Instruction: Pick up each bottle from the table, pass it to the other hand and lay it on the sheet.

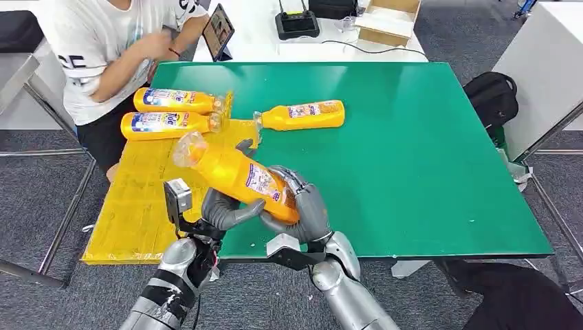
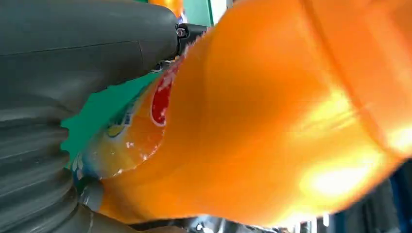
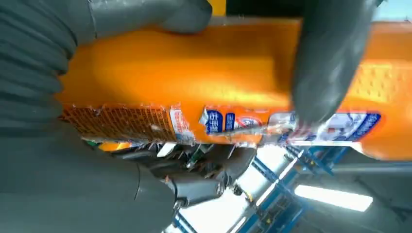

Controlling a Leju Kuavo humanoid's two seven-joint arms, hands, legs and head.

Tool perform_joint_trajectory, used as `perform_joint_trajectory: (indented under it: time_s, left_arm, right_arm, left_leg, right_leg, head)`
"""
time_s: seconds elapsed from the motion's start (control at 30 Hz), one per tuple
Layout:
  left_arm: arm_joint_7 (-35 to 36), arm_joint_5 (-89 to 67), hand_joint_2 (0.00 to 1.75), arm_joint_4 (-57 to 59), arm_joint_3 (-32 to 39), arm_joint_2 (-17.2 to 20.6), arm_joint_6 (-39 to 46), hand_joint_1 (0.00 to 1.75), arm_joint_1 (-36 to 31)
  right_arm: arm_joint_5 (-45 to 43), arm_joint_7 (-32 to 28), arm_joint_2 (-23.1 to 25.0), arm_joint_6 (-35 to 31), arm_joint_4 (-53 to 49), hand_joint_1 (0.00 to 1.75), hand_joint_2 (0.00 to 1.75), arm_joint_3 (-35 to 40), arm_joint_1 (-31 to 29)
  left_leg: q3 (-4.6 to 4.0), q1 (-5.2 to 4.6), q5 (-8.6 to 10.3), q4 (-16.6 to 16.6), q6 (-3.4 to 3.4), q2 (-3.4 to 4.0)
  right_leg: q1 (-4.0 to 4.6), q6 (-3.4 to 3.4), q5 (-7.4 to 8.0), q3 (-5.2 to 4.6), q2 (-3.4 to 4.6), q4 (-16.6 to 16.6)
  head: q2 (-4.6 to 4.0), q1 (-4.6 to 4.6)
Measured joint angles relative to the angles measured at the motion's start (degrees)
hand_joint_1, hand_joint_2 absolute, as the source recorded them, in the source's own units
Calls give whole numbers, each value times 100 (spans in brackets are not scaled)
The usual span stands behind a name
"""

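An orange bottle [image 1: 230, 172] with a blue and white label is in the air over the front left part of the green table [image 1: 412, 158], tilted, its clear cap end toward the yellow sheet [image 1: 137, 199]. My left hand [image 1: 227, 210] grips it from below around the middle. My right hand [image 1: 302, 206] wraps its base end. The left wrist view shows the bottle [image 2: 272, 121] close against my left hand [image 2: 73, 58]. In the right wrist view my right hand [image 3: 48, 170] has its fingers [image 3: 330, 63] around the bottle [image 3: 194, 73]. Two bottles [image 1: 175, 101] [image 1: 168, 125] lie on the sheet. A third bottle [image 1: 302, 115] lies on the table beside it.
A person [image 1: 103, 41] in a white shirt sits at the far left corner, close to the sheet's bottles. A tablet [image 1: 218, 29], a black device [image 1: 297, 24] and a cardboard box [image 1: 388, 17] stand on the white table behind. A black backpack [image 1: 491, 96] lies right of the table.
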Motion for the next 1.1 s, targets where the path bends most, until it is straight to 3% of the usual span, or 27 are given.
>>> perform_joint_trajectory:
  time_s: [0.23, 0.27, 0.3, 0.33, 0.9, 0.93, 0.97, 1.0, 1.1]
  left_arm:
    - [-153, -148, 175, 55, 5, 0, 444, 0, -37]
    - [-151, -137, 175, 41, 24, 0, 457, 42, -34]
    - [-140, -124, 175, 30, 46, 0, 452, 161, -29]
    - [-127, -109, 175, 20, 66, 0, 443, 175, -23]
    - [-44, 280, 175, -157, 247, 0, 277, 175, 134]
    - [-39, 280, 175, -157, 249, 0, 275, 175, 135]
    - [-33, 280, 175, -157, 249, 0, 269, 175, 135]
    - [-31, 282, 175, -157, 251, 0, 258, 175, 134]
    - [-31, 269, 175, -208, 249, 0, 277, 175, 105]
  right_arm:
    - [-48, 103, 90, 105, 273, 175, 175, 243, -96]
    - [-66, 107, 96, 116, 328, 175, 175, 262, -119]
    - [-81, 111, 98, 122, 374, 175, 175, 282, -145]
    - [-90, 120, 105, 135, 413, 175, 175, 299, -163]
    - [-2, 240, 122, 175, 758, 175, 175, 461, -321]
    - [-2, 240, 122, 173, 771, 9, 175, 461, -323]
    - [7, 243, 122, 168, 776, 0, 175, 461, -327]
    - [15, 243, 122, 162, 778, 0, 0, 461, -337]
    - [125, 273, 122, 63, 815, 0, 0, 498, -328]
  left_leg:
    - [0, 1, 0, 0, 0, 1]
    - [0, 1, 0, 0, 0, 1]
    - [0, 1, 0, 0, 0, 2]
    - [0, 1, 0, 0, 0, 2]
    - [0, 1, 0, 0, 0, 3]
    - [0, 1, 0, 0, 0, 4]
    - [0, 1, 0, 0, 0, 4]
    - [0, 1, 0, 0, 0, 5]
    - [0, 1, 0, 0, 0, 2]
  right_leg:
    - [0, 0, 0, 0, 0, 0]
    - [0, 0, 0, 0, 0, 0]
    - [0, 0, 0, -1, 1, 0]
    - [0, 0, 0, -1, 1, 0]
    - [0, 0, 0, -4, 1, 0]
    - [0, 0, 0, -4, 1, 0]
    - [0, 0, 0, -4, 1, 0]
    - [0, 0, 0, -4, 1, 0]
    - [0, 0, 0, -4, 1, 0]
  head:
    - [0, -2]
    - [0, 0]
    - [0, -2]
    - [0, 0]
    - [0, -2]
    - [0, 0]
    - [0, 0]
    - [0, -2]
    - [0, -2]
